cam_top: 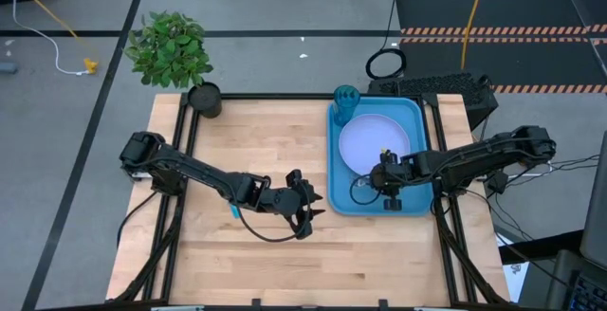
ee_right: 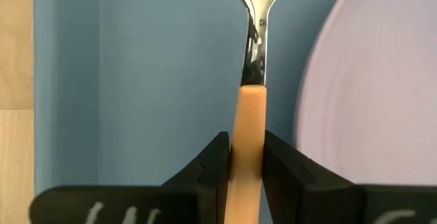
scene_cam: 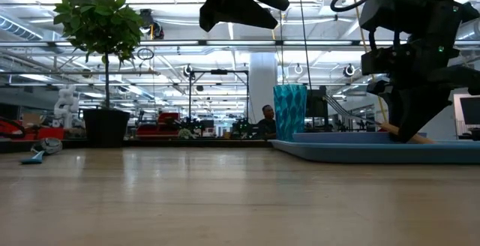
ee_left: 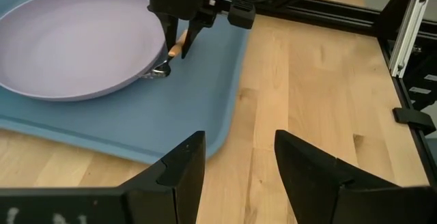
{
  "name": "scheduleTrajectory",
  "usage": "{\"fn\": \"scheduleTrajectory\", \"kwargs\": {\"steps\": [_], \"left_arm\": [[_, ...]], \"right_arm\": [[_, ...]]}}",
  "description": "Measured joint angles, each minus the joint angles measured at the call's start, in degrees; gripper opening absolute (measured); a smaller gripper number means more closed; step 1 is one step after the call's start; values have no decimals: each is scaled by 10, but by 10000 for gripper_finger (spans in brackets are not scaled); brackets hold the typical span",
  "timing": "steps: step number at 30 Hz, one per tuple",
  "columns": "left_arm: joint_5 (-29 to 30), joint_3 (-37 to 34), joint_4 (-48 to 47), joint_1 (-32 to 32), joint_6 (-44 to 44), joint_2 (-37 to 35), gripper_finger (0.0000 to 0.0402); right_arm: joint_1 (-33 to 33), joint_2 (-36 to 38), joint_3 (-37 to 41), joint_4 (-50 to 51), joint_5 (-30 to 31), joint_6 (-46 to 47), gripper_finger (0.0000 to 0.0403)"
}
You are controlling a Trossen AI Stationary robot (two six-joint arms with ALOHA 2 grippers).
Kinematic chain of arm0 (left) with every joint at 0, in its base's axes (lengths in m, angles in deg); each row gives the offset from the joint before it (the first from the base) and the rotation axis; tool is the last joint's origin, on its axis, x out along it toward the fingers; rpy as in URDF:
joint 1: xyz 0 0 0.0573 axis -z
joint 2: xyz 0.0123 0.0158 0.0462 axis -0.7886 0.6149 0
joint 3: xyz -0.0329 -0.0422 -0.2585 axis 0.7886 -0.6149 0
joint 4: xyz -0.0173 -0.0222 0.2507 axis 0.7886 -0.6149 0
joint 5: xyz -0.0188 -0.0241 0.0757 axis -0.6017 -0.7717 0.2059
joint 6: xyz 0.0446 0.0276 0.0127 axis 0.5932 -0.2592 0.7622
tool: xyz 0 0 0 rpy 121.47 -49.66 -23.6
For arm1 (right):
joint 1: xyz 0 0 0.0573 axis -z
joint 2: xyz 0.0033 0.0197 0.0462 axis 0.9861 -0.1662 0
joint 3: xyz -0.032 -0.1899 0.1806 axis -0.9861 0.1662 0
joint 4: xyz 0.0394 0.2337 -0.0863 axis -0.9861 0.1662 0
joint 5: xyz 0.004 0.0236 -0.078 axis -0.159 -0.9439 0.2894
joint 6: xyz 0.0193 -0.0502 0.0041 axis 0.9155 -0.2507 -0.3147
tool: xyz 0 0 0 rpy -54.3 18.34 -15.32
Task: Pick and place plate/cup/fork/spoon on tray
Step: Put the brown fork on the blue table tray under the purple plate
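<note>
The blue tray lies on the table's right half. On it are the lavender plate and, in its far left corner, the teal cup. My right gripper stands over the tray at the plate's near edge, shut on the orange-handled fork. My left gripper is open and empty, above the bare wood left of the tray. The light-blue spoon lies flat on the table beside my left forearm. It also shows in the low view. My right gripper pinches the fork's orange handle between its two fingers, which lie across the handle. The fingers come from above, pointing down. The fork slants up out of the hold, its silvery head raised above the tray floor by the plate's rim.
A dark pot with a green plant stands at the table's far left corner. Bare wood spreads over the table's middle and near side. A black frame rail runs along the table's right side.
</note>
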Motion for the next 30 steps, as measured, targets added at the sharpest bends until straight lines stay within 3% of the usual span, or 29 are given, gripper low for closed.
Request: {"fn": "scheduleTrajectory", "kwargs": {"steps": [30], "left_arm": [[0,0,1,0,-1,0,179]], "right_arm": [[0,0,29,-16,2,-16,59]]}}
